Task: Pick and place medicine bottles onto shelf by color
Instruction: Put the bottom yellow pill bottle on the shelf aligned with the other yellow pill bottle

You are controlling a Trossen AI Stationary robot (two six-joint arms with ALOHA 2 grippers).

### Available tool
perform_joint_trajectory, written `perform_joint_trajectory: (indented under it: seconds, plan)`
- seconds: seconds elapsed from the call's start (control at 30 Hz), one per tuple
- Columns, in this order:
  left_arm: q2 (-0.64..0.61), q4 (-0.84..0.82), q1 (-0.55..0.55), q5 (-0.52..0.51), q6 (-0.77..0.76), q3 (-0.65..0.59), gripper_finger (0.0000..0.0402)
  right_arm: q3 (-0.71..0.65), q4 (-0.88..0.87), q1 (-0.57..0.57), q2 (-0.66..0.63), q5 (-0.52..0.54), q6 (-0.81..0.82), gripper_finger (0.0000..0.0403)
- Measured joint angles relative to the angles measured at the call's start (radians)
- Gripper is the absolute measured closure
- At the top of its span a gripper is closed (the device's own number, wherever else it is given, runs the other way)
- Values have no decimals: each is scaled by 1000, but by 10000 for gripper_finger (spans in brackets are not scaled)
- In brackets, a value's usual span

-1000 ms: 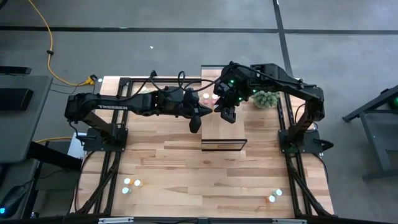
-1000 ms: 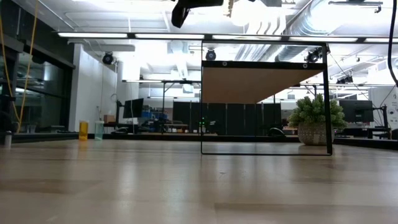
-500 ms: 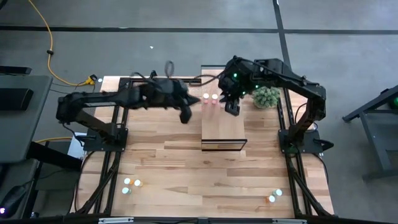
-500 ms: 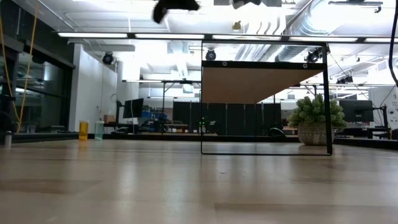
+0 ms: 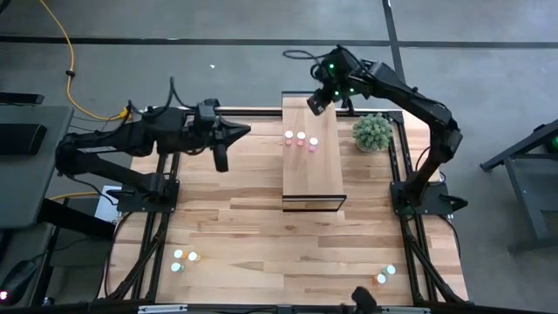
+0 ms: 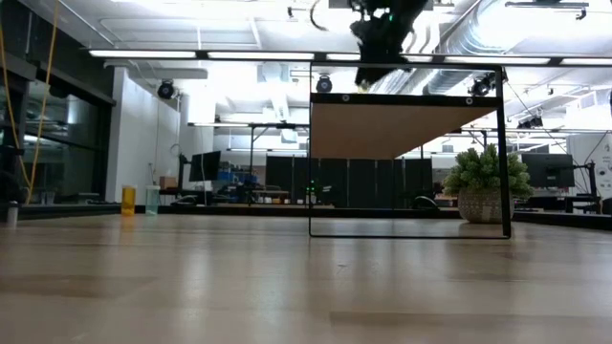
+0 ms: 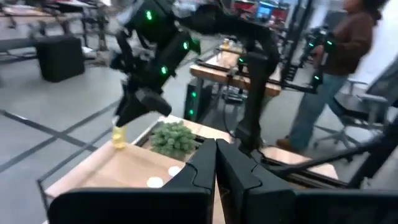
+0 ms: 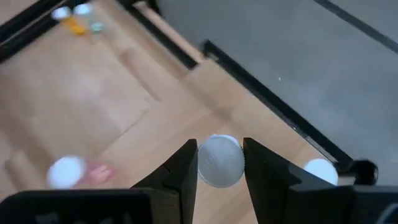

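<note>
The shelf [image 5: 312, 170] is a long light-wood board on a dark frame at the table's middle. Three pink medicine bottles [image 5: 301, 139] stand on its top. My right gripper [image 5: 315, 103] hangs over the shelf's far end, shut on a yellow, white-capped bottle [image 7: 118, 134]. It also shows in the low view, just above the shelf top [image 6: 376, 69]. My left gripper [image 5: 243, 132] is shut and holds nothing; it hovers high, left of the shelf, and points toward it. More bottles stand on the table near the front left [image 5: 181, 259] and front right [image 5: 385, 275]. My right gripper pinches the yellow bottle at its white cap [image 8: 219, 160] between its two fingers [image 8: 183, 168]. The fingers come from above, slanting down. The bottle's yellow body [image 7: 118, 138] hangs upright below the fingers over the shelf's far end.
A potted plant [image 5: 372, 133] stands right of the shelf's far end. Dark frame rails run along the table's left [image 5: 161, 209] and right [image 5: 397, 187] sides. A person [image 7: 345, 43] stands in the room beyond the table.
My left gripper has drawn back from the shelf toward the table's left edge and risen, staying shut. My right gripper has swung from over the shelf's middle toward its far end, sunk a little and turned.
</note>
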Motion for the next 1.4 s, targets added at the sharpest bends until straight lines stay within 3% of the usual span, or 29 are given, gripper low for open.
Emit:
perform_joint_trajectory:
  seconds: [0.13,0.4,0.97,1.4]
  plan:
    - [1,1,-30,-83,-1,0,401,-76,63,-23,11,65,84,299]
    - [28,7,-38,-102,-28,0,401,-136,122,-25,57,148,213,299]
    - [35,3,-37,-101,-45,0,401,-134,151,-47,91,145,452,299]
    - [35,3,-37,-101,-45,0,401,-133,157,-50,96,148,473,299]
